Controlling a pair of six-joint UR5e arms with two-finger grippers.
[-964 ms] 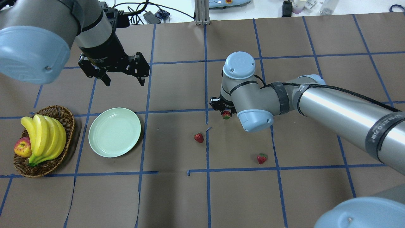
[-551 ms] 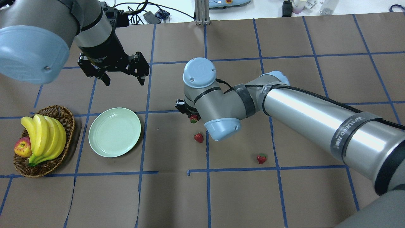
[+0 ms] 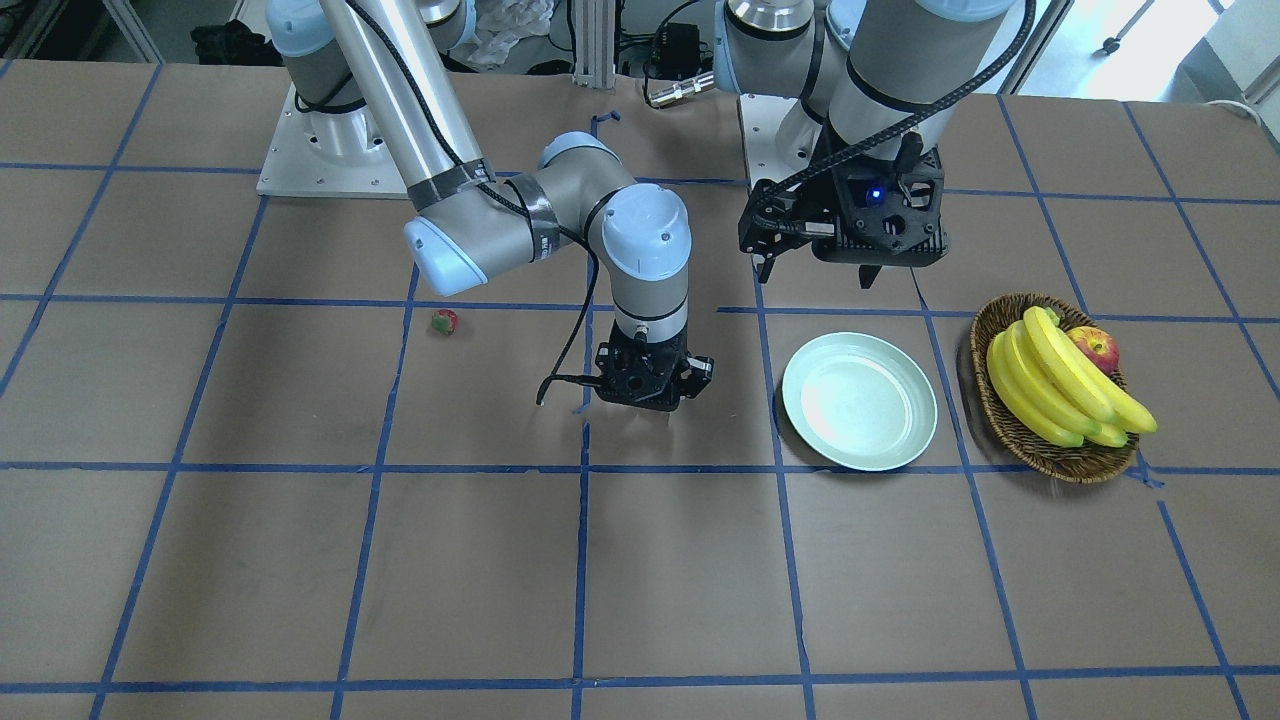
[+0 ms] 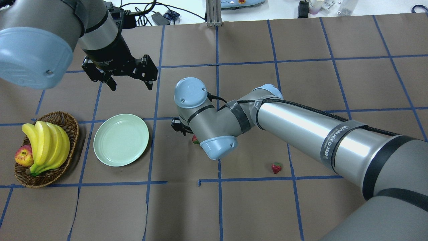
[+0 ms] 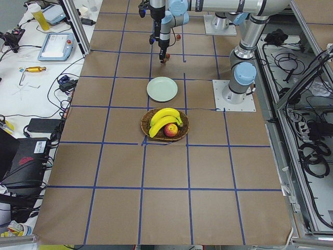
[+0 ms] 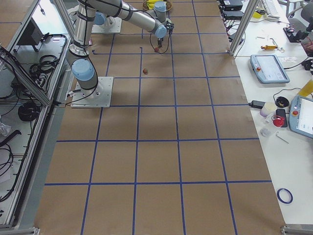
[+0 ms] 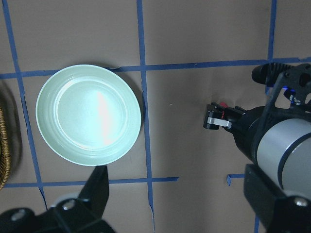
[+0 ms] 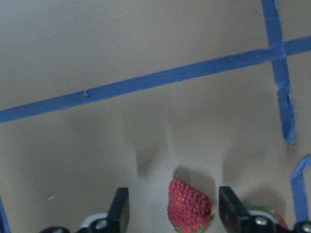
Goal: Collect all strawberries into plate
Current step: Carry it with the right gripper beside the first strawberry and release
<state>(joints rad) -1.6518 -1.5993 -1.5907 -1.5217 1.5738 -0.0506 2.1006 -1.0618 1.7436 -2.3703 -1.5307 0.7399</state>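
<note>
The pale mint plate [image 4: 121, 139] lies empty left of centre, also in the front view [image 3: 860, 400] and the left wrist view [image 7: 88, 114]. My right gripper [image 3: 648, 402] hangs low to the right of the plate, opening around a strawberry [image 4: 195, 139], which sits between its fingers in the right wrist view [image 8: 189, 206]. A second strawberry [image 8: 266, 215] lies on the table just beside the right finger and is hidden under the arm in the overhead view. A third strawberry [image 4: 276, 167] lies farther right. My left gripper [image 4: 131, 87] is open and empty beyond the plate.
A brown wicker basket [image 4: 73, 132] with bananas [image 4: 46, 144] and an apple [image 4: 23, 156] stands left of the plate. Blue tape lines grid the brown table. A metal post [image 4: 214, 15] and cables are at the far edge.
My right arm has swung left and a little nearer the robot with the strawberry, and it now covers the middle strawberry. My left arm has not moved.
</note>
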